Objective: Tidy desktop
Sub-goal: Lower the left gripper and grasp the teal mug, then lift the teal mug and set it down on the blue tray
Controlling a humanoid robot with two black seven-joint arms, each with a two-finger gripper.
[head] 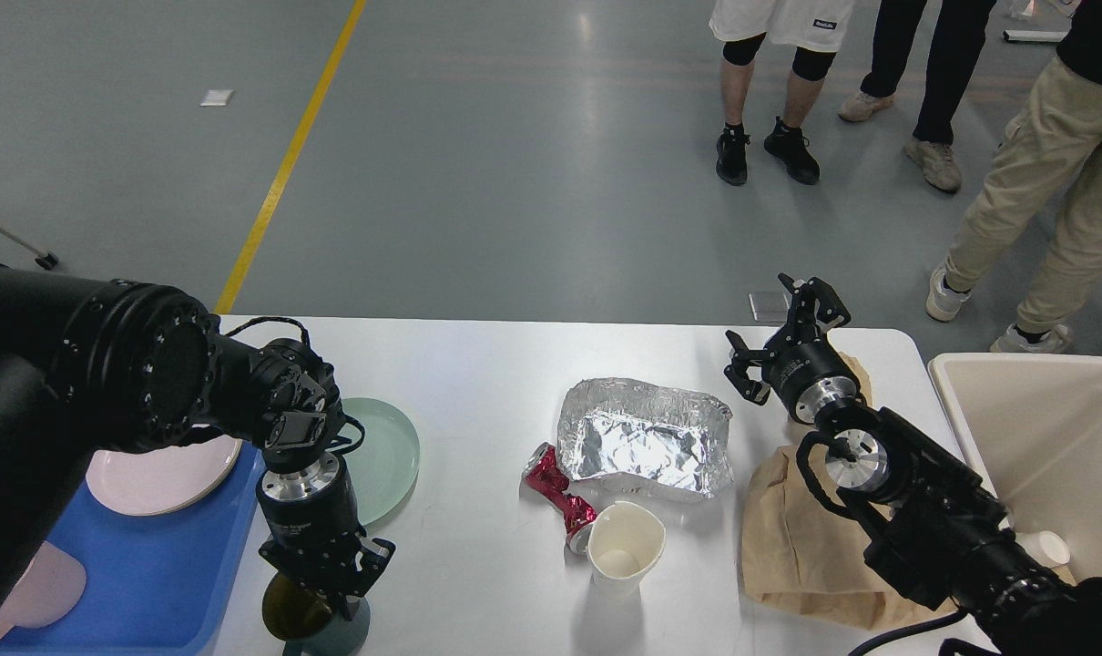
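While the white table (478,364) fills the lower middle of the view, the left tool (325,583) hangs at its near left edge, directly over a dark green mug (310,621). Its fingers sit close around the mug's rim, but whether they pinch it I cannot tell. Beside that arm a pale green plate (389,451) lies on the table, partly hidden, and a blue tray (164,565) at the left edge holds a pink plate (164,474).

Near the middle lies a crumpled foil sheet (644,437), with a crushed red can (558,497) touching its near left corner and a white paper cup (624,545) just beside the can. A brown paper bag (792,538) lies to the right, under the right arm. The right tool (783,344) hovers above the far right part of the table with its fingers spread, holding nothing. A beige bin (1043,428) stands past the table's right end.
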